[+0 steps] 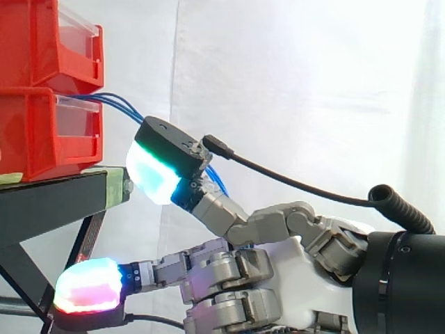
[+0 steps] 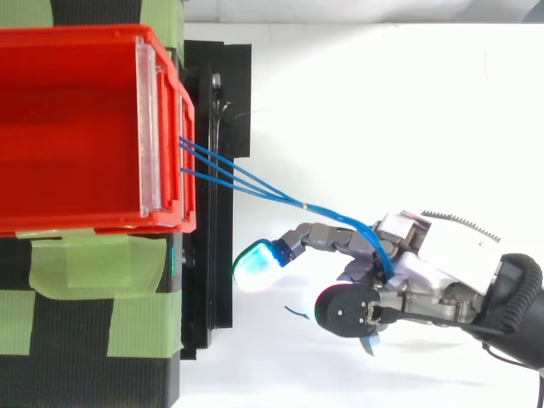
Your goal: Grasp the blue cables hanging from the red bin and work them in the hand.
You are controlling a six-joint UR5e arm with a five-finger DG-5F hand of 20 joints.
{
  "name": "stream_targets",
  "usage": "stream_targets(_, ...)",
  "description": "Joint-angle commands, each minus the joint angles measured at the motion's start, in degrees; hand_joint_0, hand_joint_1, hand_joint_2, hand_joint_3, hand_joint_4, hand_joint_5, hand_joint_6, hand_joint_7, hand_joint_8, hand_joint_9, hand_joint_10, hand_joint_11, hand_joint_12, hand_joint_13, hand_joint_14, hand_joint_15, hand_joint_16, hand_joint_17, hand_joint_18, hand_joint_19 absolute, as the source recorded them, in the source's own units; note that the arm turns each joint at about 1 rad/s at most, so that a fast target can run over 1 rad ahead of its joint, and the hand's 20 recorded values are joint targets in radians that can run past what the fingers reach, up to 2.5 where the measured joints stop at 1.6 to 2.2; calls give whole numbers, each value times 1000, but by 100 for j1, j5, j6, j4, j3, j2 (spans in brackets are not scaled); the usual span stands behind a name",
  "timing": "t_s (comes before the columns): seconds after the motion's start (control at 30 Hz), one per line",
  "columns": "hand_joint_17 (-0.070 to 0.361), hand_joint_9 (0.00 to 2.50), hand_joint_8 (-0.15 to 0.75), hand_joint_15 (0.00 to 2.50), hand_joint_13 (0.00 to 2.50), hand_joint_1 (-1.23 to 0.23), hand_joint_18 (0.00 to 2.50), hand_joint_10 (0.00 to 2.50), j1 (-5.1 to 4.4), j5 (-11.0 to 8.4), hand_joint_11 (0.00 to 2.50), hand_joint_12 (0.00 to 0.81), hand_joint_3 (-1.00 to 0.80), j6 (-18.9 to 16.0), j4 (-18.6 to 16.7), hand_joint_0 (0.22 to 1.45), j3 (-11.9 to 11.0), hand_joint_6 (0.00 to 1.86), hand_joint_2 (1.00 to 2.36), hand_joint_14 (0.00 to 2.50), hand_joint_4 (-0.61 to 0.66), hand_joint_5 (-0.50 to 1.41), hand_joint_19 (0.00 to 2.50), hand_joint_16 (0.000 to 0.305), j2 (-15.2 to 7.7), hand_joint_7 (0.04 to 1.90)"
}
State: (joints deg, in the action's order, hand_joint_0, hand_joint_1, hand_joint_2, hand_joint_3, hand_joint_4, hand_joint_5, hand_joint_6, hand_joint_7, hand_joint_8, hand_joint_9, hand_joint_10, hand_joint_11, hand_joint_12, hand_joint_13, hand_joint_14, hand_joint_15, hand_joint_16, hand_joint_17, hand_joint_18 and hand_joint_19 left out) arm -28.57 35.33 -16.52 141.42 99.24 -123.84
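Several thin blue cables (image 2: 255, 185) leave the front of the lower red bin (image 1: 35, 132) and run taut, out and downward, to my hand (image 2: 433, 255). In the top view they cross over the curled fingers and drop between fingers and thumb, where they are gripped. In the side view the blue cables (image 1: 118, 104) pass behind a raised finger (image 1: 222, 209) whose pad glows cyan-green, just off the stand's edge. A lower finger (image 1: 160, 268) reaches left under the stand with a red-magenta pad. The hand (image 1: 292, 271) comes in from the right.
A second red bin (image 1: 42, 42) sits stacked on the lower one. Both rest on the black stand (image 2: 212, 280), which carries green tape patches (image 2: 85, 263). A white curtain hangs behind, and white floor lies to the right of the stand.
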Motion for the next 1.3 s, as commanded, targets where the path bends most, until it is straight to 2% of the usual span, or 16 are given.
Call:
stream_targets(0.0,183,1736,519,2010,2085,-507,2500,2500,-8,0,2500,771,-1000,0,0,740,-1,15,1000,2500,398,235,763,244,0,941)
stream_targets(0.5,183,1736,519,2010,2085,-532,2500,2500,0,0,2500,771,-1000,0,0,750,-10,14,1000,2500,325,208,763,244,0,989)
stream_targets(1.1,183,1736,519,2010,2085,-533,2500,2500,0,0,2500,771,-1000,0,0,750,-10,15,1000,2500,330,206,763,244,0,999)
stream_targets(1.27,183,1736,519,2010,2085,-536,2500,2500,0,0,2500,771,-1000,0,0,753,-10,14,1000,2500,292,214,763,244,0,1023)
